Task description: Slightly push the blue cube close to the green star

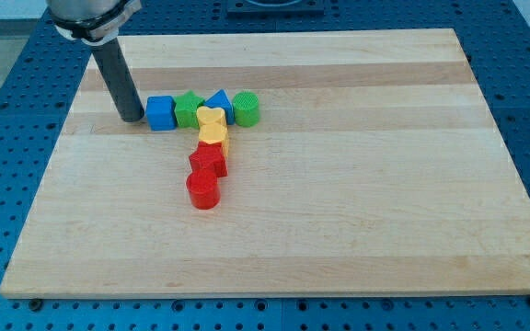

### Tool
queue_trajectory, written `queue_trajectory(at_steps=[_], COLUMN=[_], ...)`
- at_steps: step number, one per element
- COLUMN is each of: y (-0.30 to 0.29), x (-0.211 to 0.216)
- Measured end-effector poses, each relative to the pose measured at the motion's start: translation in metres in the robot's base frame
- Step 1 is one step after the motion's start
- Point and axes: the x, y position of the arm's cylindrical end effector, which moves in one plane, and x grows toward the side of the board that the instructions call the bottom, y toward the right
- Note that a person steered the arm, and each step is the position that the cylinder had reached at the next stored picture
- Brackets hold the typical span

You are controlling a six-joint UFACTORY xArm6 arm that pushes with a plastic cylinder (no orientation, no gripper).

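Observation:
The blue cube (pixel 160 113) sits on the wooden board (pixel 357 211) toward the view's upper left. The green star (pixel 188 109) is right beside it on its right; the two look to be touching. My tip (pixel 132 119) is the lower end of a dark rod, just left of the blue cube, with a very small gap or light contact.
Right of the green star are a blue triangular block (pixel 218 101) and a green cylinder (pixel 246 108). Below them run a yellow heart-like block (pixel 211 123), another yellow block (pixel 219 144), a red star (pixel 208 163) and a red cylinder (pixel 203 190).

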Motion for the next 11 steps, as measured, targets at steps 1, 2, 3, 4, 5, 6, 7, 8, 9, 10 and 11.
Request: queue_trajectory(at_steps=[1, 2, 3, 4, 5, 6, 7, 8, 9, 10, 11], y=[0.008, 0.008, 0.010, 0.012, 0.012, 0.016, 0.016, 0.016, 0.016, 0.021, 0.031], x=[0.000, 0.000, 0.000, 0.000, 0.000, -0.002, -0.001, 0.016, 0.037, 0.044, 0.044])
